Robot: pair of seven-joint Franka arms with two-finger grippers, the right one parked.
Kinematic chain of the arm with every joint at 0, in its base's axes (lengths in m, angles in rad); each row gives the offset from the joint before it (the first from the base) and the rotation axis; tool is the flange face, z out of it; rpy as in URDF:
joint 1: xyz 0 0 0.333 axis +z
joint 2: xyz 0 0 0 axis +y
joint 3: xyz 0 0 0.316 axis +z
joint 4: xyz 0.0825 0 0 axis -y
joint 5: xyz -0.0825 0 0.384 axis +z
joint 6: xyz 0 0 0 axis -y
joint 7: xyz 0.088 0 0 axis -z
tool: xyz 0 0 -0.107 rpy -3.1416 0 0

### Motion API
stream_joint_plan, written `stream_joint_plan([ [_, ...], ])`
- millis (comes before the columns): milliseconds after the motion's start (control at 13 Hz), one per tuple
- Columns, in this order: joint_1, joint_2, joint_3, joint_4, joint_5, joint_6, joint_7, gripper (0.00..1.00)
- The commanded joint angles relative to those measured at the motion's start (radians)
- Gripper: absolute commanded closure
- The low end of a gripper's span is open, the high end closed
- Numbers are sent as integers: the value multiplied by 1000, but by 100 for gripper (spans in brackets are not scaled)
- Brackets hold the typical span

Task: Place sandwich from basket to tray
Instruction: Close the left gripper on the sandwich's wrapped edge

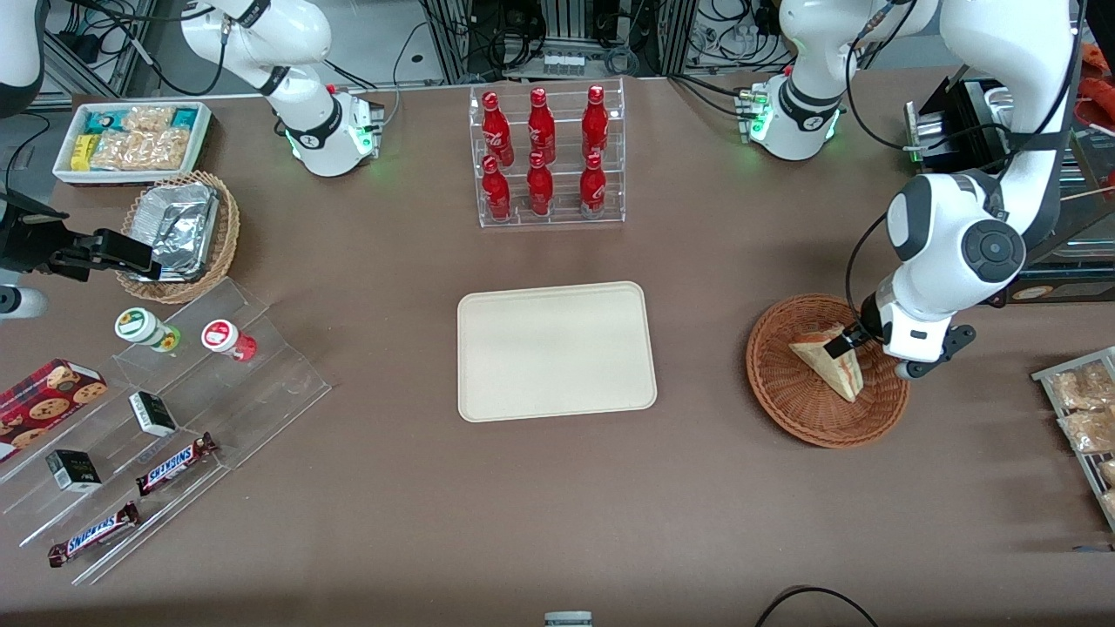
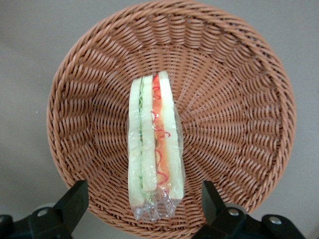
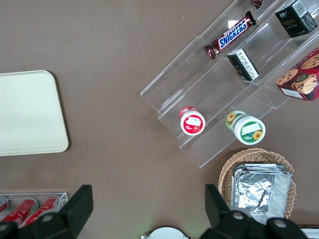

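Left wrist view shows why I am set up as I am: the sandwich [image 2: 153, 144] stands on edge in the basket [image 2: 239, 99], its cut face with the red-pink and green layers turned up toward my camera, so its two bread faces are the flat sides I can press against. My tool [image 2: 142, 209] is spread wide, one finger above either side of the wedge's wrapped end, both fingers apart from the bread and holding nothing; the gap is much wider than the sandwich is thick. In the front view my tool [image 1: 849, 341] hangs well above the basket [image 1: 784, 396] and the sandwich [image 1: 832, 359], which leans near the basket's middle. The tray [image 1: 556, 350] lies bare on the worktop [image 1: 557, 505], well apart from the basket toward the parked arm's end, so I judge the grasp is the step in hand and the carry is not yet begun.
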Motion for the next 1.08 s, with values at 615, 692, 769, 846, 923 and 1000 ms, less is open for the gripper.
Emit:
stream_joint_plan([
  [615,0,91,-5,-7,-38,72,-77,100],
  [692,0,89,-6,-2,-38,58,-78,100],
  [769,-1,88,-6,15,-38,34,-74,100],
  [846,-1,86,-6,38,-38,-1,-68,100],
  [923,-3,88,-6,56,-35,-25,-61,100],
  [1000,-4,88,-8,82,-27,-51,-56,100],
])
